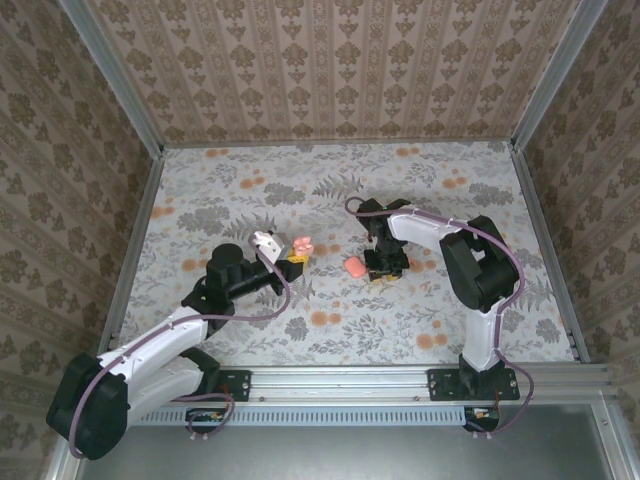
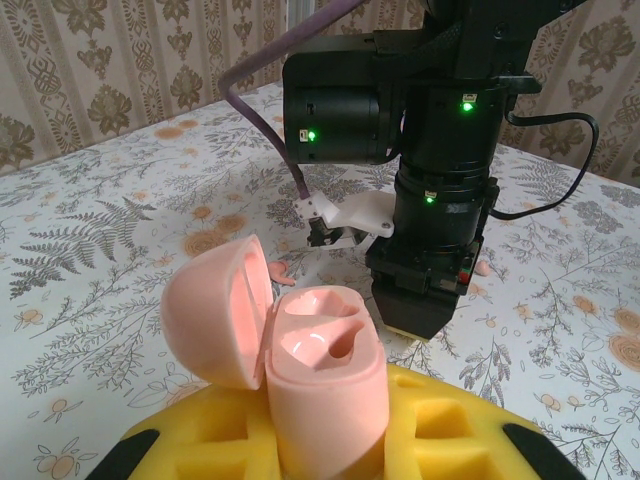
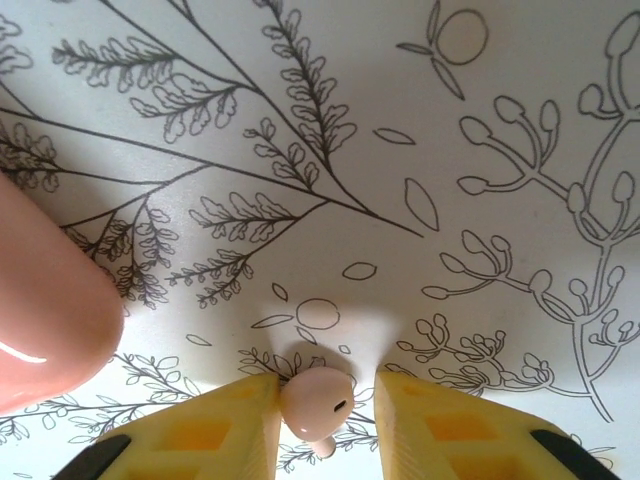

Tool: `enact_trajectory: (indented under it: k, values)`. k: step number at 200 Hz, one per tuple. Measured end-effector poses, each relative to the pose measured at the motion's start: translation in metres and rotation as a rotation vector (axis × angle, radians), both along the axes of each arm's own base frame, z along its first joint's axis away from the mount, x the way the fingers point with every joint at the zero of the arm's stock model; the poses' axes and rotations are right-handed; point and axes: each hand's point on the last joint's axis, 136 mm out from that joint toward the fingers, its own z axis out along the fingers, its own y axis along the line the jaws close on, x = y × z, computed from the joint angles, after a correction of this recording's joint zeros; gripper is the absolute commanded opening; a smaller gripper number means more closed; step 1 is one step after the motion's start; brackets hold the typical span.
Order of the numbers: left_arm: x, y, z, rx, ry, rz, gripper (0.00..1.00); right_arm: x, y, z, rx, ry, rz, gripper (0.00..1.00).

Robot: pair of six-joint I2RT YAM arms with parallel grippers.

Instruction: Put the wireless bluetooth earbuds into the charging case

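My left gripper (image 2: pixel 325 445) is shut on the charging case (image 2: pixel 325 390), whose body stands upright between the yellow pads. Its lid hangs open to the left, and both pockets are empty. In the top view the case (image 1: pixel 303 246) is held left of centre by the left gripper (image 1: pixel 296 257). My right gripper (image 3: pixel 327 385) is down at the tablecloth with one earbud (image 3: pixel 315 402) between its yellow pads. The left pad touches the bud and a gap remains on the right. A larger rounded object lies just left of the right gripper (image 1: pixel 386 268) and shows as a pink blur (image 3: pixel 40 310) in the right wrist view.
The floral tablecloth (image 1: pixel 330 200) has flat orange printed spots. Metal rails and patterned walls (image 1: pixel 330 60) enclose the table on three sides. The right arm's wrist (image 2: pixel 430 150) hangs close to the right of the held case.
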Motion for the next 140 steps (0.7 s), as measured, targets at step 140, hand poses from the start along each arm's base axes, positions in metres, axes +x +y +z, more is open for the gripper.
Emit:
enact_trajectory:
  k: [140]
  values:
    - [0.002,-0.002,-0.013,0.023,0.035,-0.006,0.12,0.001,-0.002,0.003,0.051,-0.053,-0.06,0.18]
